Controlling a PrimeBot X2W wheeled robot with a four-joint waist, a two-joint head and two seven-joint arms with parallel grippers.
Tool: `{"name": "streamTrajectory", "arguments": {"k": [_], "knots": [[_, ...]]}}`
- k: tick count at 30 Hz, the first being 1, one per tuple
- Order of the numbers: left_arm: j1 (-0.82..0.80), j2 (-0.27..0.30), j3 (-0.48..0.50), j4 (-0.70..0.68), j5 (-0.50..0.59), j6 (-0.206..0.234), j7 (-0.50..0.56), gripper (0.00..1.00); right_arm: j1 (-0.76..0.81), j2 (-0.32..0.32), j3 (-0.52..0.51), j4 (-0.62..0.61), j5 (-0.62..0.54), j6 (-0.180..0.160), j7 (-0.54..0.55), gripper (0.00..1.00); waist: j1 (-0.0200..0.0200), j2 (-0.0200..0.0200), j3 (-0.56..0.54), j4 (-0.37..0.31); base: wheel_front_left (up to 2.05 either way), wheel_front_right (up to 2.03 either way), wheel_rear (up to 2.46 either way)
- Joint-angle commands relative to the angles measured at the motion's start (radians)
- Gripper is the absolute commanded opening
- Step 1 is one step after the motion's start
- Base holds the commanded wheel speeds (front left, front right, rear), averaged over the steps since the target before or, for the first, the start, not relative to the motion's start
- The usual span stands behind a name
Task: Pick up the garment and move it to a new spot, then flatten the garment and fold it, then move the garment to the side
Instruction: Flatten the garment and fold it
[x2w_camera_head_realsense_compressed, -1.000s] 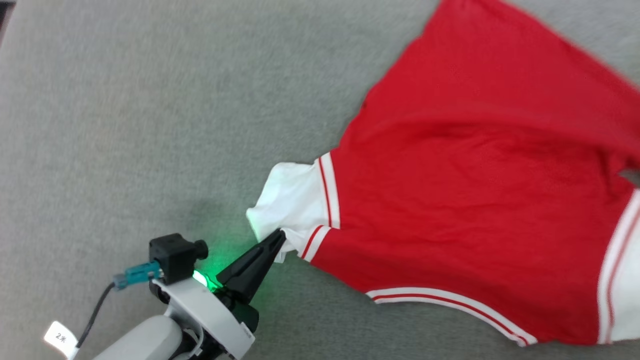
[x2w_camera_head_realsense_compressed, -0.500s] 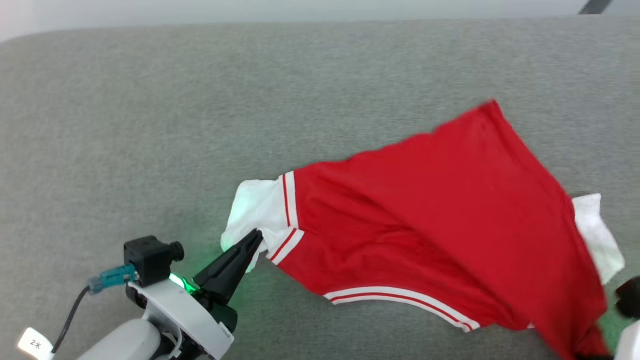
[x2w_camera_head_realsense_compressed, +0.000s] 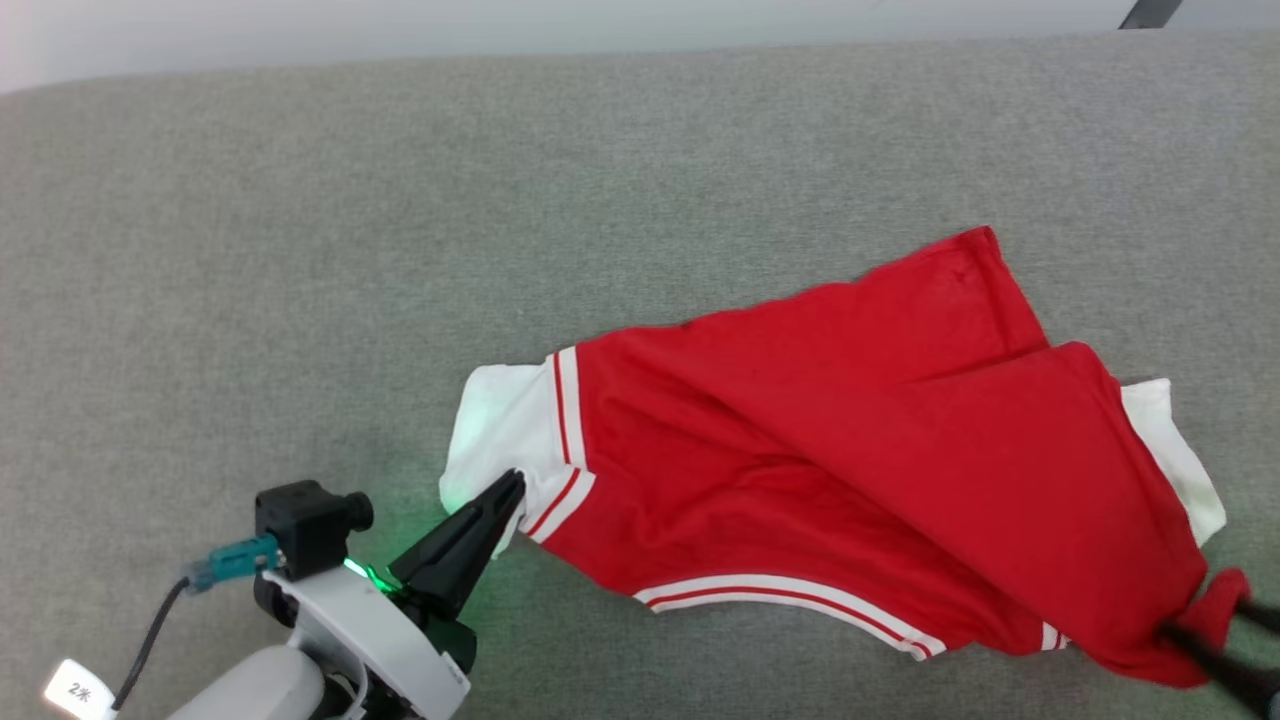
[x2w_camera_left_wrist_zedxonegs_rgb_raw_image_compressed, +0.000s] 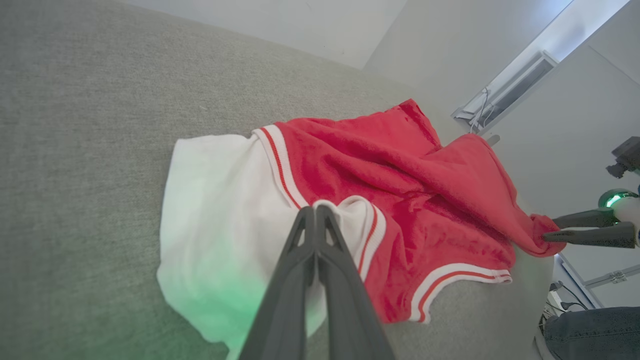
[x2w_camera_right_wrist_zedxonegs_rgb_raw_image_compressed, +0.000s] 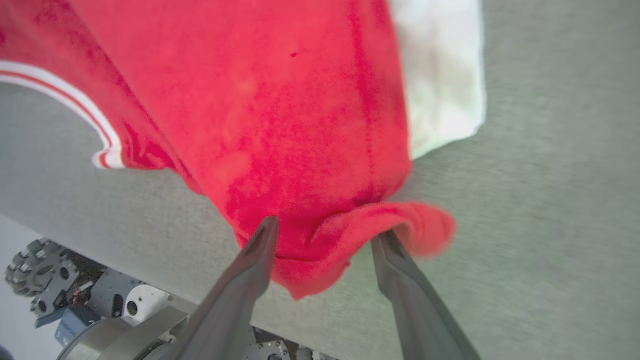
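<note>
"While the left gripper (x2w_camera_head_realsense_compressed: 512, 485) presses its fingers together on the white sleeve (x2w_camera_left_wrist_zedxonegs_rgb_raw_image_compressed: 215, 200), where does the garment (x2w_camera_head_realsense_compressed: 850, 450) lie?"

"Beyond those tips, crumpled over the grey felt (x2w_camera_head_realsense_compressed: 400, 200). Its far red corner bunches between the right gripper's (x2w_camera_right_wrist_zedxonegs_rgb_raw_image_compressed: 327, 230) fingers, which stand spread and clamp nothing."

"How will it handle?"

"Light and limp, likely a soft knit. It sags and wrinkles, with nothing stiff in it. Striped bands edge the sleeve and a curved opening."

"Where should they take hold?"

"Probably at seams or corners, pinching both layers just ahead of the tips; one thin layer could slip."
</note>
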Motion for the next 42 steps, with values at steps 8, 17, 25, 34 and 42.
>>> {"name": "streamTrajectory", "arguments": {"k": [8, 17, 25, 34, 42], "knots": [[-0.017, -0.039, -0.010, 0.014, 0.021, 0.000, -0.005, 0.00, -0.067, -0.046, -0.221, -0.139, 0.023, -0.002, 0.045, 1.00, 0.0000, 0.0000, 0.031, 0.051, 0.00, 0.00, 0.00], [-0.084, -0.088, -0.041, 0.035, 0.040, -0.007, -0.004, 0.00, -0.496, -0.035, 0.017, 0.049, -0.134, -0.002, -0.034, 1.00, 0.0000, 0.0000, 0.126, 0.118, 0.00, 0.00, 0.00], [-0.153, -0.127, -0.087, 0.059, 0.039, -0.008, -0.006, 0.00, -0.772, -0.036, 0.302, 0.340, -0.174, -0.002, -0.048, 1.00, 0.0000, 0.0000, 0.196, 0.175, 0.00, 0.00, 0.00], [-0.183, -0.137, -0.102, 0.079, 0.023, -0.005, -0.007, 0.00, -0.821, -0.090, 0.496, 0.465, -0.083, -0.002, -0.058, 0.00, 0.0000, 0.0000, 0.203, 0.190, 0.00, 0.00, 0.00], [-0.291, -0.134, -0.082, 0.061, -0.042, -0.006, -0.008, 0.00, -0.938, -0.074, 0.443, 0.517, -0.087, -0.002, -0.252, 0.00, 0.0000, 0.0000, 0.181, 0.167, 0.00, 0.00, 0.00]]}}
